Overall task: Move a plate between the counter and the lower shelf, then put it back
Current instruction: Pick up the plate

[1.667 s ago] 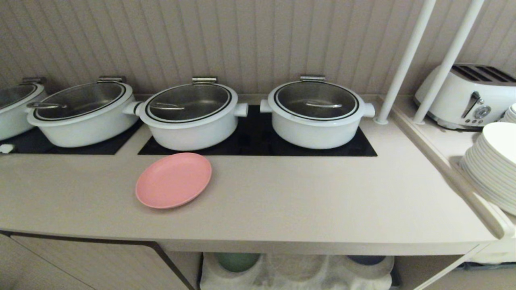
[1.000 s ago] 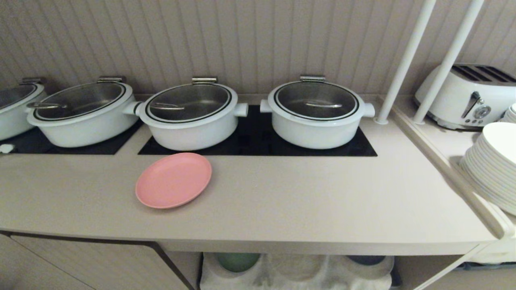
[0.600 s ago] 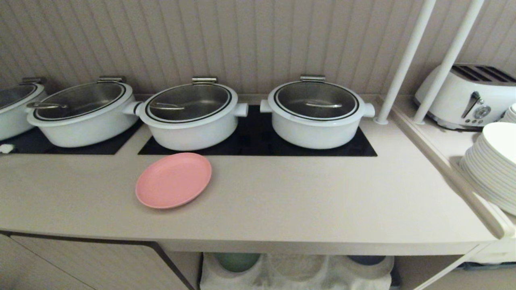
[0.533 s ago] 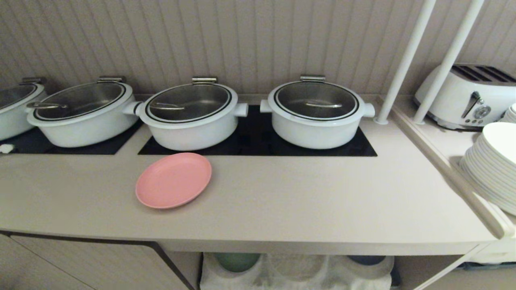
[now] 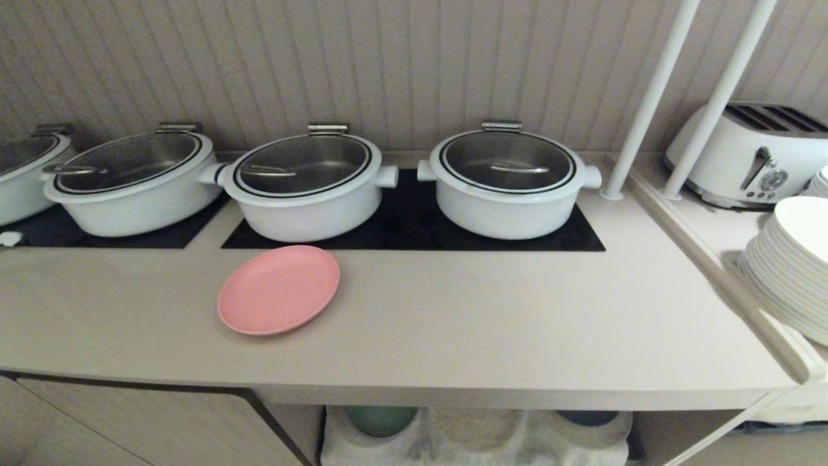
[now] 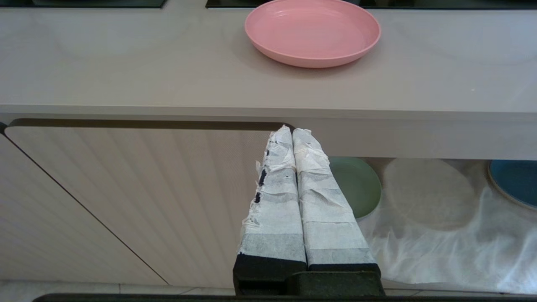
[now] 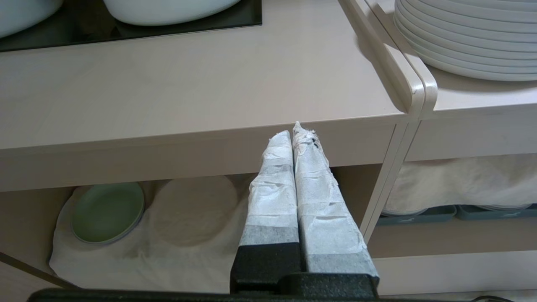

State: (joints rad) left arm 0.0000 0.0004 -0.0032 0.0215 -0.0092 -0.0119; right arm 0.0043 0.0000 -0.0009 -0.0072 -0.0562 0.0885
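The salmon-pink plate (image 5: 279, 289) lies flat on the beige counter (image 5: 491, 323), just in front of the middle white pot; it also shows in the left wrist view (image 6: 312, 31). Below the counter's front edge is the lower shelf (image 5: 479, 437) with its gauzy cloth. My left gripper (image 6: 292, 133) is shut and empty, hanging below the counter edge in front of the cabinet door. My right gripper (image 7: 295, 132) is shut and empty too, level with the counter's front edge further right. Neither arm shows in the head view.
Several white lidded pots (image 5: 508, 181) stand on black hob panels (image 5: 414, 226) behind the plate. On the shelf cloth lie a green plate (image 7: 107, 212) and a dark blue plate (image 6: 514, 180). A white plate stack (image 5: 792, 265) and toaster (image 5: 753, 155) sit at the right.
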